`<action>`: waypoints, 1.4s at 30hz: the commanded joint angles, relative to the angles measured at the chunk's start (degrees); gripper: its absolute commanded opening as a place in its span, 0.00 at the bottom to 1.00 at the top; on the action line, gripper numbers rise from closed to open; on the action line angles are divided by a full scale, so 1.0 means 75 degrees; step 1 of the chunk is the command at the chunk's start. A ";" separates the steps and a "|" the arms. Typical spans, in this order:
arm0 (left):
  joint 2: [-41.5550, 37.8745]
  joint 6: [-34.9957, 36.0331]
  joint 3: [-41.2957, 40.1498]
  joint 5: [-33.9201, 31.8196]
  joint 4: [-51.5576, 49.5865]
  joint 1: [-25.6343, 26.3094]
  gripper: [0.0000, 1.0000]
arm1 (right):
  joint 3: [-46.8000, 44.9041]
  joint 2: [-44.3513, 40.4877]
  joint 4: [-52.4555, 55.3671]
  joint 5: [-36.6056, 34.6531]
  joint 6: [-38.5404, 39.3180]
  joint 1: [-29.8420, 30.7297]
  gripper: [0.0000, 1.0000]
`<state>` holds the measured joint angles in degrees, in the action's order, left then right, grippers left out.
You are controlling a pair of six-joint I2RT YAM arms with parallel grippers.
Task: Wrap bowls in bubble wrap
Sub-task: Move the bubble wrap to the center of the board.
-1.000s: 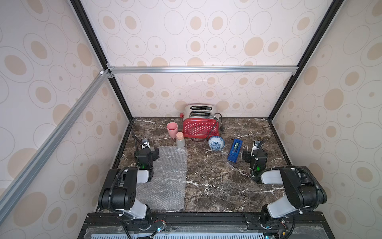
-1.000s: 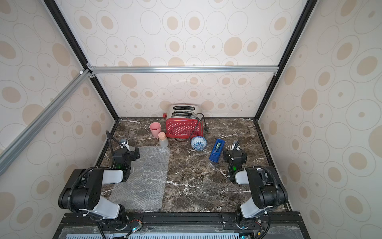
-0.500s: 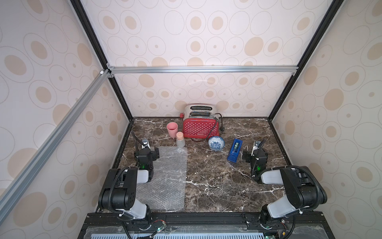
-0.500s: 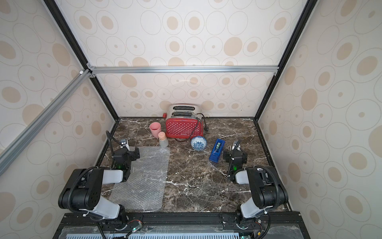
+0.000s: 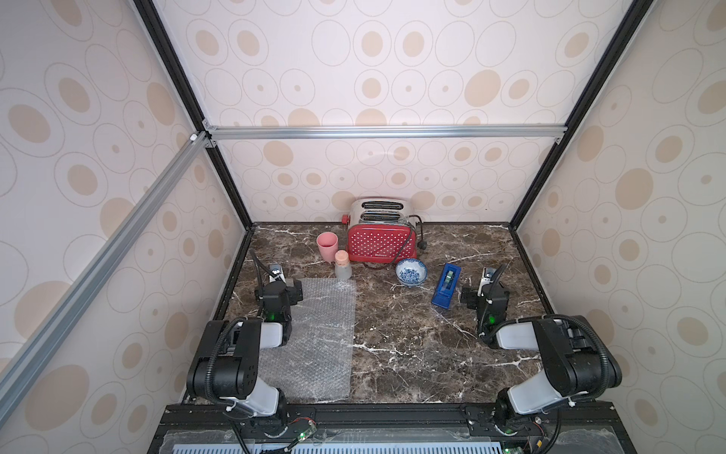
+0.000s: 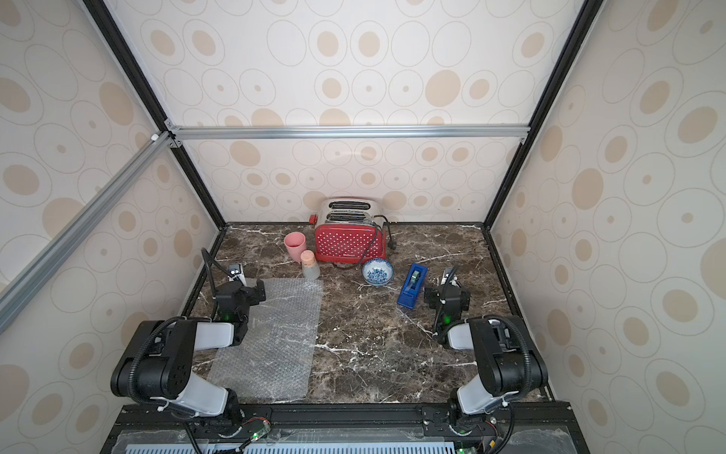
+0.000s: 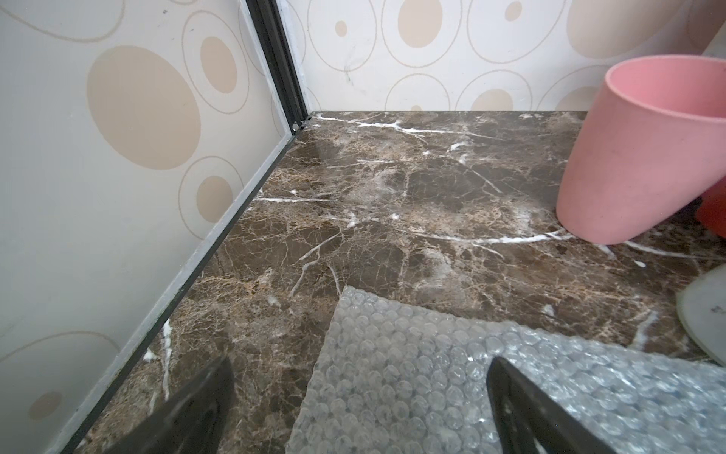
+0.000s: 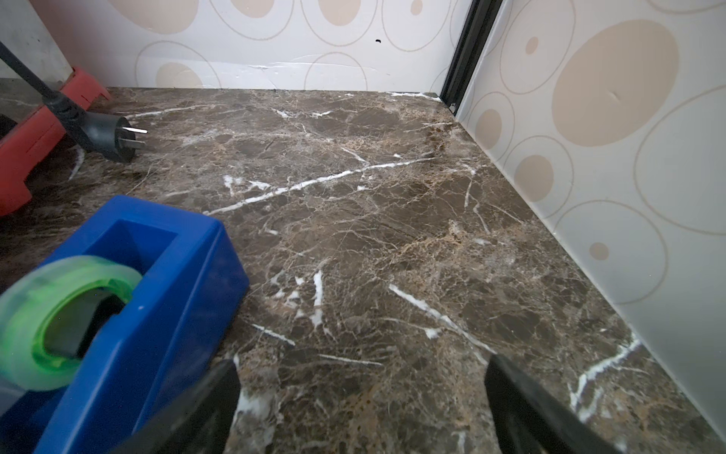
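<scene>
Both top views, neither wrist view, show the bowl (image 5: 411, 272) (image 6: 377, 271).

Dark brown marble tabletop (image 5: 396, 338) with white veins is sitting under soft, even light. Cream walls (image 5: 373, 59) printed with beige ovals are rising behind it and on both sides. Black posts (image 5: 225, 181) are running up from its back corners; a silver bar (image 5: 385, 131) is spanning between them above it.

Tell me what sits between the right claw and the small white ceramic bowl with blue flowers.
The blue plastic tape dispenser lies there, apart from the bowl, shown in both top views.
</scene>
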<state>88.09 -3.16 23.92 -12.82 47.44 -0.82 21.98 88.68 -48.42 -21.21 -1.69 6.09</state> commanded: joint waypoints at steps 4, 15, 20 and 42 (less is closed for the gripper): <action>0.0001 -0.0024 0.0045 -0.0037 0.0095 -0.0009 0.99 | 0.0174 -0.0049 0.0054 0.0131 -0.0066 -0.0079 1.00; -0.1135 0.0696 0.0104 -0.1463 -0.0743 0.0896 0.99 | 0.0040 -0.0986 0.0160 -0.0984 0.0652 0.0626 1.00; -0.3535 -0.0168 0.0694 -0.1646 -0.3309 0.1125 0.99 | 0.0729 -0.3600 0.3008 -0.1707 -0.0124 0.0981 1.00; -0.6754 -0.3840 0.4568 0.3628 -1.2076 0.1110 0.99 | 0.3685 0.0038 0.5640 0.4774 -0.6555 0.5175 0.52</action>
<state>38.87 -34.63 54.78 12.10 -30.61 7.55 45.80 82.81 -2.72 13.67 -44.21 41.34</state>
